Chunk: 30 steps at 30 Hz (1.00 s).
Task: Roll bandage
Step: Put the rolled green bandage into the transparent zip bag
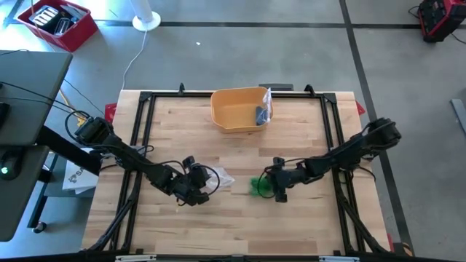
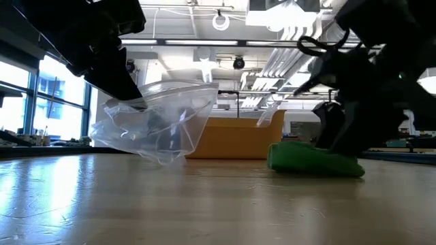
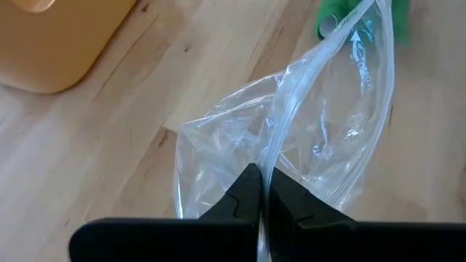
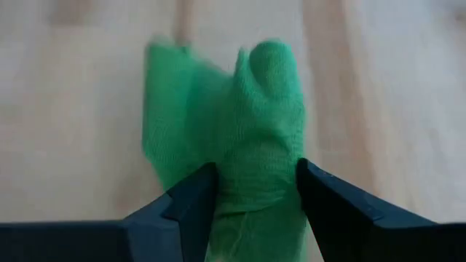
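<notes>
Centrally, left end effector [image 3: 258,191] clenched on clear bag [image 3: 313,138] edge, right end effector [image 4: 256,191] spread astride green bandage [image 4: 247,138].

From overhead, the light wooden tabletop [image 1: 240,225] fills the frame's middle. An orange plastic bin [image 1: 237,110] sits at its upper centre edge. Below it, the clear plastic zip bag [image 1: 218,179] is left of centre and the green rolled bandage [image 1: 260,186] just right of centre, near each other. A red crate [image 1: 58,23] stands on the floor, upper left.

You see a wooden table [image 1: 240,225]; on it lie a green bandage [image 1: 259,186] and a yellow bin [image 1: 234,110], and the left gripper holds a clear plastic bag [image 1: 220,178] over it.
</notes>
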{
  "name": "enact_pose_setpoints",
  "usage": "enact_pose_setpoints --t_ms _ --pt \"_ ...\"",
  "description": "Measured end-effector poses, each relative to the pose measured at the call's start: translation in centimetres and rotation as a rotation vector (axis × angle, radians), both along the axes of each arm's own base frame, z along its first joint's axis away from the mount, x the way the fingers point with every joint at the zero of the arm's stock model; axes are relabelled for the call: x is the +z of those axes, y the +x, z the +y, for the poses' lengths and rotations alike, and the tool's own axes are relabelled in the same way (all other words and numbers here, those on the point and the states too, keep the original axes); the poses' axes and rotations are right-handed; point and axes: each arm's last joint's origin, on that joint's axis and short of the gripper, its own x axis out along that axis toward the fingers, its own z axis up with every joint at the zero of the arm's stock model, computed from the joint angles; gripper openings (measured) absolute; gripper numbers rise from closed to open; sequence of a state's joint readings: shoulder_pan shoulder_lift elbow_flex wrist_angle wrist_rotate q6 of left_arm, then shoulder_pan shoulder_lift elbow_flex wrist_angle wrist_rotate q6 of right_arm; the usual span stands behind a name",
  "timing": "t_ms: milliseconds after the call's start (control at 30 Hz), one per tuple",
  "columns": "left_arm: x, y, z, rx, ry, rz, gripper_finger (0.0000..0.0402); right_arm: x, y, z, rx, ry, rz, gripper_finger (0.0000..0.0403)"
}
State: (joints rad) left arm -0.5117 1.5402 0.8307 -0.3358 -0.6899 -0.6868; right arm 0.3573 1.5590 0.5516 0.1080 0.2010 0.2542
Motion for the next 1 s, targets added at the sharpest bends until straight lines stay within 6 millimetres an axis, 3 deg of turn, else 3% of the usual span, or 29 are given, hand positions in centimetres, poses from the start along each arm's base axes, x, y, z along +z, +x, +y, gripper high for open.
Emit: enact_pose_setpoints --t_ms 167,333,400,567,733,900,1000 --pt "0.1 0.1 -0.1 0.0 -0.01 -0.014 0.0001 -1.3 0.4 1.1 -0.025 -0.131 -0.023 0.0164" --pt "0.3 0.5 -0.3 -0.005 -0.045 -0.059 0.0001 -0.5 1.4 2.1 -0.083 -0.081 -0.047 0.0065" --pt "0.5 0.7 -0.5 -0.021 -0.086 -0.075 0.0001 0.7 1.8 3.0 -0.053 -0.05 -0.078 0.0026" --pt "0.8 1.4 -0.3 0.01 -0.211 -0.115 0.0001 7.2 3.9 5.7 0.005 0.028 -0.303 0.0028" --pt "1.9 2.2 -0.2 0.03 -0.24 -0.168 0.0 12.3 6.2 7.0 -0.074 -0.114 -0.411 0.0024" --pt "2.9 2.9 -0.2 0.035 -0.261 -0.203 0.0 14.5 8.7 6.8 -0.145 -0.32 -0.391 0.0024" --pt "3.6 3.4 -0.2 0.019 -0.325 -0.212 0.0 14.2 10.0 6.7 -0.113 -0.385 -0.315 0.0024"
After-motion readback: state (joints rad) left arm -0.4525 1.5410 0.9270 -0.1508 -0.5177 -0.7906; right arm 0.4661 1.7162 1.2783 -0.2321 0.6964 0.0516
